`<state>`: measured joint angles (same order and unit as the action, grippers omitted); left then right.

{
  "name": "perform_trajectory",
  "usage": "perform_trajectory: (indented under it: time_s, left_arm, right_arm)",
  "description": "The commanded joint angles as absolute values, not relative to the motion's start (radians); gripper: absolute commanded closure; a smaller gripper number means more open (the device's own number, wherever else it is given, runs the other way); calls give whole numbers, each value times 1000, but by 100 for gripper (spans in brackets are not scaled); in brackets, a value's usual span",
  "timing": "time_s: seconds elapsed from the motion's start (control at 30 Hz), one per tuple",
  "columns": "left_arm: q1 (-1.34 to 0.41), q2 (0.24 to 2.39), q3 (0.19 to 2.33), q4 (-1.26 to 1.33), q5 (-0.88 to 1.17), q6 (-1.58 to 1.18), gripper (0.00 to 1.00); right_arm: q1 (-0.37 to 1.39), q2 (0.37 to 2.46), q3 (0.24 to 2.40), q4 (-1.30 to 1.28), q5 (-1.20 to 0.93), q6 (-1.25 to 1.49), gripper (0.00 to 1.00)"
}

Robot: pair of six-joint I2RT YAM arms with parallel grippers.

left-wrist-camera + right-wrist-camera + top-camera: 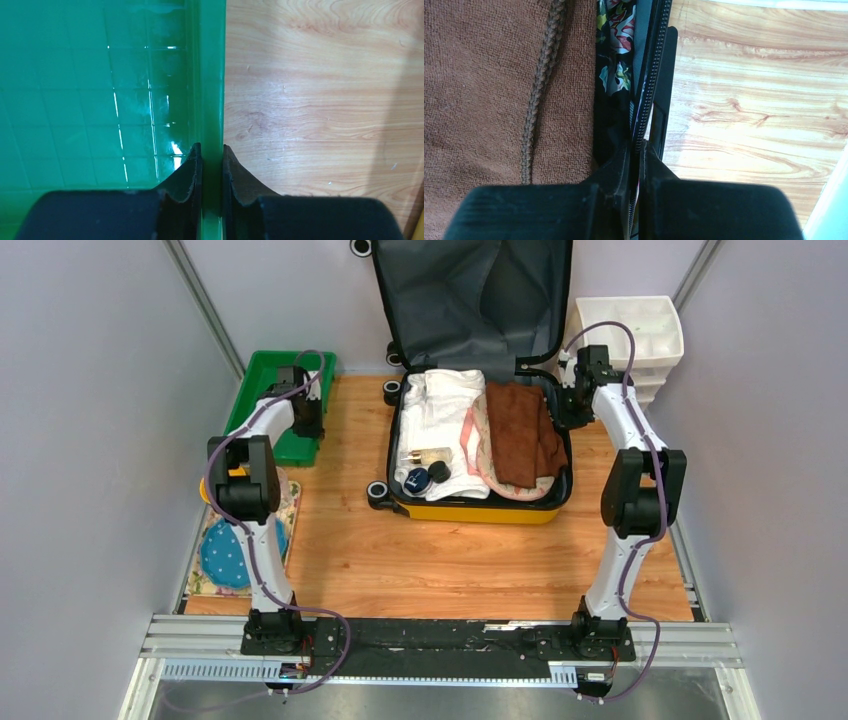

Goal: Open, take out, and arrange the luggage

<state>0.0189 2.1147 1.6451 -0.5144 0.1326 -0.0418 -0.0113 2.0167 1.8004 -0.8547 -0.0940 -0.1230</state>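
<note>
The luggage (pixel 480 510), a yellow hard-shell suitcase, lies open at the table's back middle, its grey-lined lid (pixel 470 300) standing up against the wall. Inside lie white clothes (pixel 440 415), a brown towel (pixel 520 430) and small jars (pixel 418 480). My right gripper (pixel 572 405) is at the case's right side. In the right wrist view it (pixel 639 142) is shut on the black zip edge (pixel 651 75), with the brown towel (pixel 484 100) to its left. My left gripper (pixel 305 415) is shut on the right rim (pixel 210 75) of the green tray (pixel 75 100).
The green tray (pixel 262 375) stands at the back left. A white drawer unit (pixel 632 330) is at the back right, just behind the right arm. A blue dotted item on patterned cloth (pixel 230 555) lies by the left arm. Bare wooden tabletop (pixel 450 570) stretches in front of the case.
</note>
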Motion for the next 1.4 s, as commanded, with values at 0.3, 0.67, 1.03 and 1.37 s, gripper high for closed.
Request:
perform_trajectory:
  time_s: [0.3, 0.67, 1.03, 1.37]
  left_arm:
    - [-55, 2160, 1706, -523, 239, -110, 100]
    - [-67, 2155, 1701, -515, 235, -109, 100]
    - [-97, 2180, 1720, -529, 298, -166, 100]
    - [-144, 2169, 1698, -534, 339, -268, 100]
  right_arm:
    - [136, 2063, 1896, -773, -256, -20, 100]
    - [153, 2049, 1893, -775, -298, 32, 100]
    - [193, 2062, 1879, -762, -302, 144, 100]
    - [210, 2057, 1875, -756, -302, 161, 100]
